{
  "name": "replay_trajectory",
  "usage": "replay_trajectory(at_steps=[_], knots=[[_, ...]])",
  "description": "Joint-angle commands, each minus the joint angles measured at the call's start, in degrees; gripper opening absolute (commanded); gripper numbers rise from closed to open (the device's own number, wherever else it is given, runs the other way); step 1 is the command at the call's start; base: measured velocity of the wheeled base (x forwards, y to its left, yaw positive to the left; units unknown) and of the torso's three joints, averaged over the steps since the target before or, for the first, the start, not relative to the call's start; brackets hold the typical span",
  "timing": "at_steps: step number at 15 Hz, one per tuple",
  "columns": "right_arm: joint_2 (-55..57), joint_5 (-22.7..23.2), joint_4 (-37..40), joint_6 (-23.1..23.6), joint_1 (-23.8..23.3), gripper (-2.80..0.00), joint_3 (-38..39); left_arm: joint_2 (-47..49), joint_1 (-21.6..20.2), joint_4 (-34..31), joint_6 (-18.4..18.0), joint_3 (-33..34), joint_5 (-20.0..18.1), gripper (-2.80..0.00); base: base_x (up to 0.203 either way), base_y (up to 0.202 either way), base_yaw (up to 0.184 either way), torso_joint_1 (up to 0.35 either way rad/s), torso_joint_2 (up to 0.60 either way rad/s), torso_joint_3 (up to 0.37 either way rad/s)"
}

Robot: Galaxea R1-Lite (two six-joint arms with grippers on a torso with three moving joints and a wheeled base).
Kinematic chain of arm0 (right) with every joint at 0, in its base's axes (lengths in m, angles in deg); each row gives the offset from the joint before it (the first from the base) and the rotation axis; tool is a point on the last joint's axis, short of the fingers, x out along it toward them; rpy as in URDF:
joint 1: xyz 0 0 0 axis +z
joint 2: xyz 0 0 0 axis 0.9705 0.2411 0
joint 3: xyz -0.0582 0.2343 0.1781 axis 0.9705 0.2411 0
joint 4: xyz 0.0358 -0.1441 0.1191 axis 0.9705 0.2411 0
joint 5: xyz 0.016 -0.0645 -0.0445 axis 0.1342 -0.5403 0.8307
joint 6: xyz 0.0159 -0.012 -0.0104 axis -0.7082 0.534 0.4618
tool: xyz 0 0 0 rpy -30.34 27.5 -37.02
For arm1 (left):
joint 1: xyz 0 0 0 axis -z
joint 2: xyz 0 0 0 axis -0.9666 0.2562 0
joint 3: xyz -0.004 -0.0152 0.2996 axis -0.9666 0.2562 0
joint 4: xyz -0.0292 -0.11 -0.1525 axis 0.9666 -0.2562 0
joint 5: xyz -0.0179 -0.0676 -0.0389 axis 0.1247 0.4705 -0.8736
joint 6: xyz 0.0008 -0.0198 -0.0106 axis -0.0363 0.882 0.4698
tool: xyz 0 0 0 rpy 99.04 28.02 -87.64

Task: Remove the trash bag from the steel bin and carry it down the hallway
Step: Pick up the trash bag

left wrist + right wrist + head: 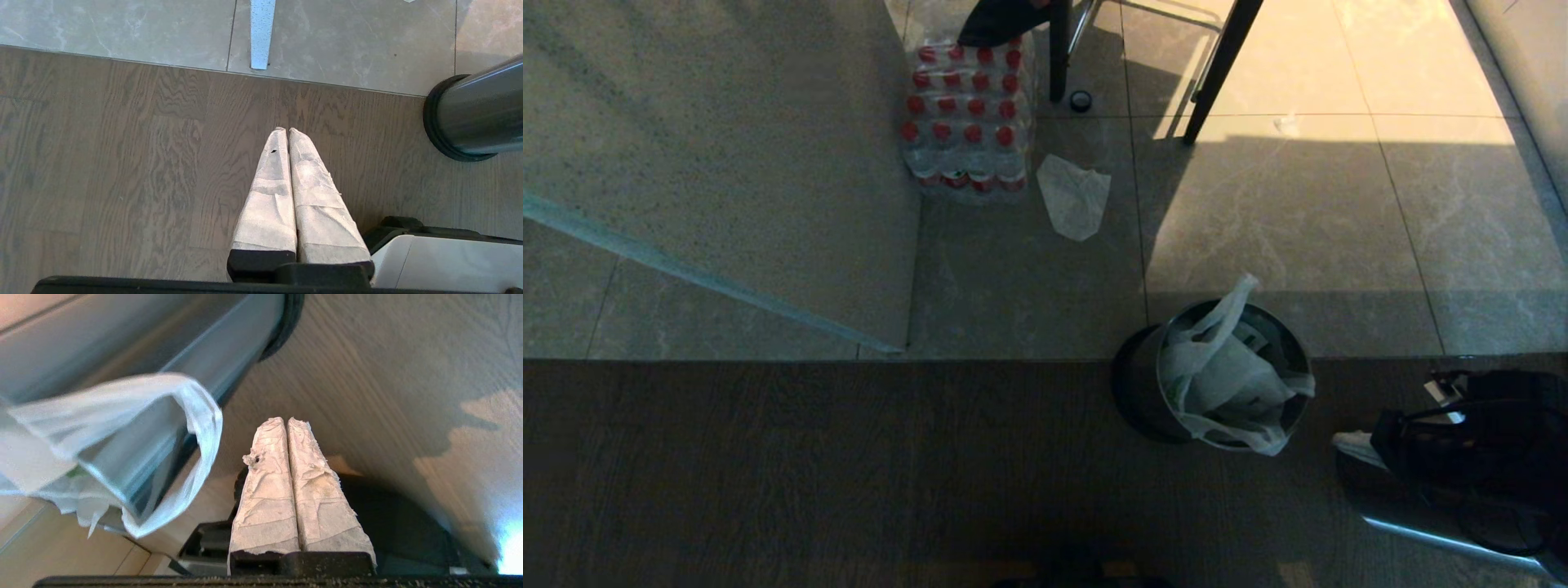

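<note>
So the wrinkly white translucent plastic trash bag sits in the dark brushed-steel cylindrical bin on the wood floor, right gripper beside it, both grippers' jaws closed empty.

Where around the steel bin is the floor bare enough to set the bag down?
Bare: wood floor left of the steel bin, and tile between it and the flat white wrapper. Crowded: right of the bin, by the right gripper, and around the bottle pack.
</note>
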State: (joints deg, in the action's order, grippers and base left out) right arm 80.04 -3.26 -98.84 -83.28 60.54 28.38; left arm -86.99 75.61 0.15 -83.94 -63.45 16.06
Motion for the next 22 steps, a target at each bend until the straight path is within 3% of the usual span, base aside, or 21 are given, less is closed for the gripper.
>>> replay_trajectory(at_steps=[1,6,12,17,22], knots=[[1.59,0.15,-2.12,-0.19,0.13,-2.8,-0.43,0.0,-0.01,0.02,0.07,0.0,0.04,-2.8,0.0,0.0,0.0,0.0,0.0,0.0],[4.4,-5.82,-3.0,-0.54,3.82,-2.8,-4.12,0.0,-0.01,0.11,-0.02,0.0,0.04,-2.8,0.0,0.0,0.0,0.0,0.0,0.0],[1.92,-8.57,-0.41,1.32,6.04,-2.8,-5.7,0.0,-0.01,0.02,0.07,0.0,0.04,-2.8,0.0,0.0,0.0,0.0,0.0,0.0],[2.45,-8.71,0.46,2.8,6.18,-2.8,-7.97,0.0,-0.01,0.02,0.07,0.0,0.04,-2.8,0.0,0.0,0.0,0.0,0.0,0.0],[4.38,-8.54,1.6,0.63,6.28,-2.8,-10.21,0.0,-0.01,0.02,0.07,0.0,0.04,-2.8,0.0,0.0,0.0,0.0,0.0,0.0]])
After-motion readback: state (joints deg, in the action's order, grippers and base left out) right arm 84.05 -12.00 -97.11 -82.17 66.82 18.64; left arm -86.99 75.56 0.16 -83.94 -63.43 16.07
